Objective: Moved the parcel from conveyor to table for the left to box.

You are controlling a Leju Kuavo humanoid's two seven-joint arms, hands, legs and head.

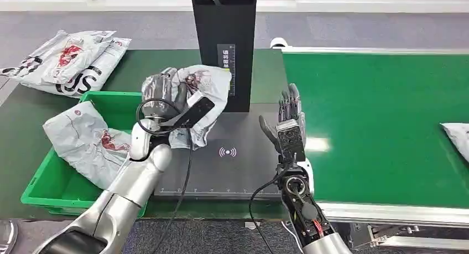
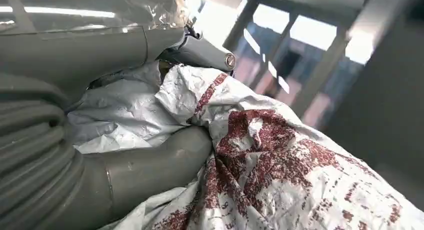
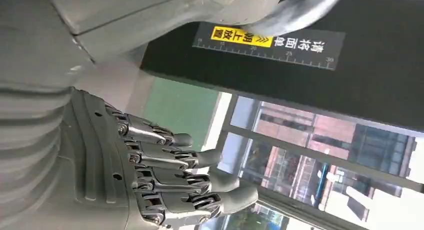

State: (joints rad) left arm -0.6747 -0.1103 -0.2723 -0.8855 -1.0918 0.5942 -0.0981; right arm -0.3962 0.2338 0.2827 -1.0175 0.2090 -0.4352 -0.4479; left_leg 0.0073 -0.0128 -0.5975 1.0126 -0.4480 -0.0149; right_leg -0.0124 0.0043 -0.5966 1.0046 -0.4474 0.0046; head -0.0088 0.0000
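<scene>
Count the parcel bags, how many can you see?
5: one held by the left hand, one in the green bin, two on the far-left table, one on the conveyor's right edge. Others may be hidden.

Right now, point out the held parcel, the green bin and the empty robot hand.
held parcel (image 1: 207,85), head view, on its crumpled white upper face.
green bin (image 1: 116,102), head view, on its far inner wall.
right robot hand (image 1: 287,121), head view, on its back.

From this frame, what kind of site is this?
Probably a parcel-sorting station: a green conveyor belt carrying a mailer, a black scanner pad under an upright stand, and a green bin holding bagged parcels. The left hand holds a parcel.
</scene>
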